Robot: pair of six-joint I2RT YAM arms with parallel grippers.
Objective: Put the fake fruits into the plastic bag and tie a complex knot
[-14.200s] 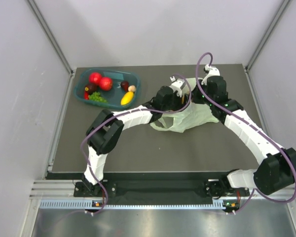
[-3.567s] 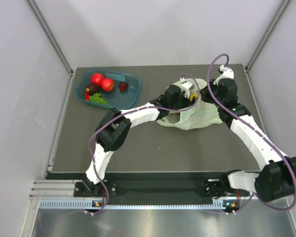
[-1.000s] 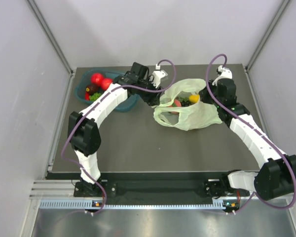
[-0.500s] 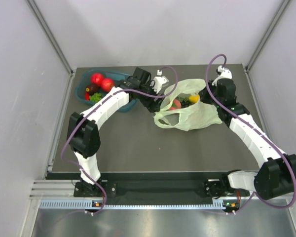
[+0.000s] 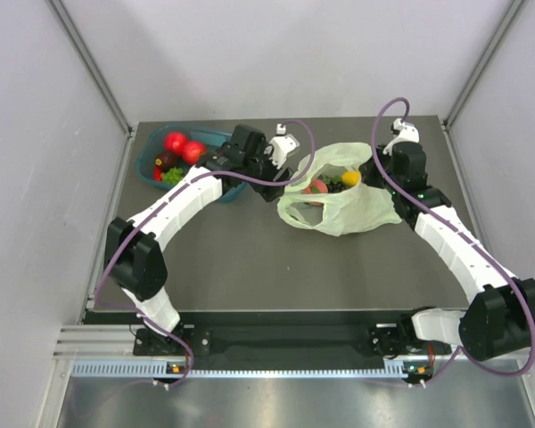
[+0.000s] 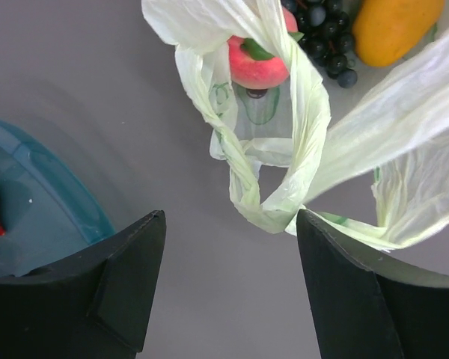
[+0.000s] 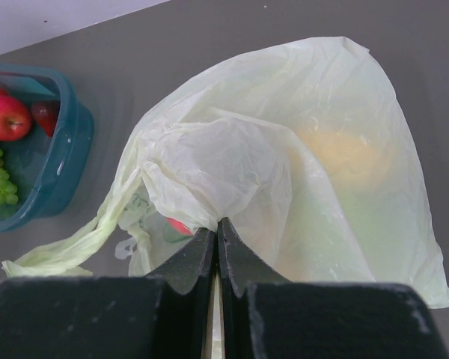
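The plastic bag (image 5: 339, 209) lies on the table's (image 5: 250, 267) far right, its long axis left to right and its mouth gaping up and leftward. It is pale green, crinkly and see-through, with a red fruit (image 6: 258, 63), dark grapes (image 6: 322, 26) and a yellow fruit (image 6: 393, 26) inside. The left arm reaches across, and its left hand (image 6: 230, 224) is open near the loop handle (image 6: 273, 202), beside the tray (image 6: 52, 202). The outstretched right hand (image 7: 218, 232) pinches the bag's far rim.

Translucent pale green plastic bag (image 5: 343, 212) sits open, handles (image 6: 273, 209) untied, holding a red-peach fruit (image 6: 256, 66), dark grapes (image 6: 325, 26) and a yellow fruit (image 6: 393, 26).
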